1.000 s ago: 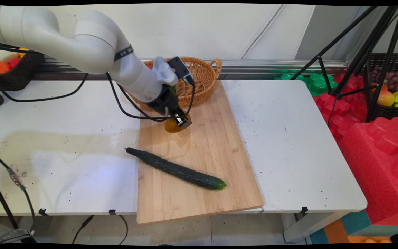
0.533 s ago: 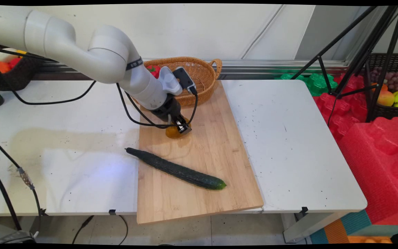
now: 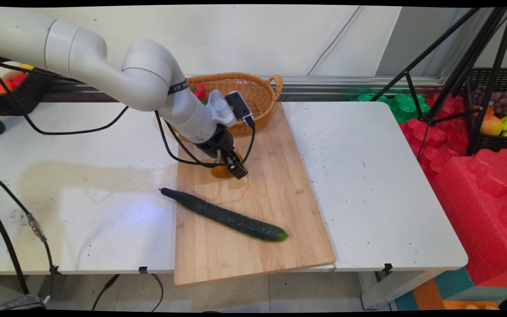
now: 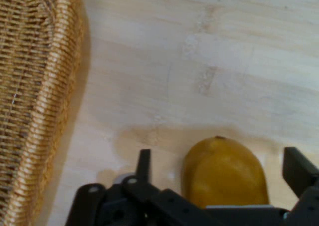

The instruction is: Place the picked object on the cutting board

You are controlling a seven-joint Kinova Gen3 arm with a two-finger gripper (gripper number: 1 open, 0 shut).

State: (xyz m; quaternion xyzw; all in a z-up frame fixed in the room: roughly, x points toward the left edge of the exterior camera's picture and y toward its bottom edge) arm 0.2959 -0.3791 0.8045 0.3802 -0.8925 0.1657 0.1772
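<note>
— Two fingers, spread apart: the pincer (image 4: 219,168) is released, and a yellow-orange fruit (image 4: 224,172) sits in the gap between them.

— Are the fingers touching it?

— Not that I can make out. In the hand view one finger (image 4: 144,163) stands clear on one side of the fruit and the other shows at the frame's edge, also with a gap.

— Where is the fruit?

— On the board (image 3: 275,185), toward its far left part, just in front of the basket (image 3: 253,94). In the main view the pincer (image 3: 231,165) is low over the fruit (image 3: 219,171) and hides most of it.

— What else is around?

— A cucumber (image 3: 225,215) lies aslant nearer the camera, its dark tip hanging off the board's left edge over the white surface (image 3: 368,176), its green end on the board. It is well apart from the fruit. The basket sits at the board's far end with something red (image 3: 198,90) inside, partly behind the arm. In the hand view the basket's woven wall (image 4: 35,96) fills the left side, near the pincer but not touching it.

— Anything beyond that?

— A dark crate (image 3: 16,90) with fruit at far left.
</note>
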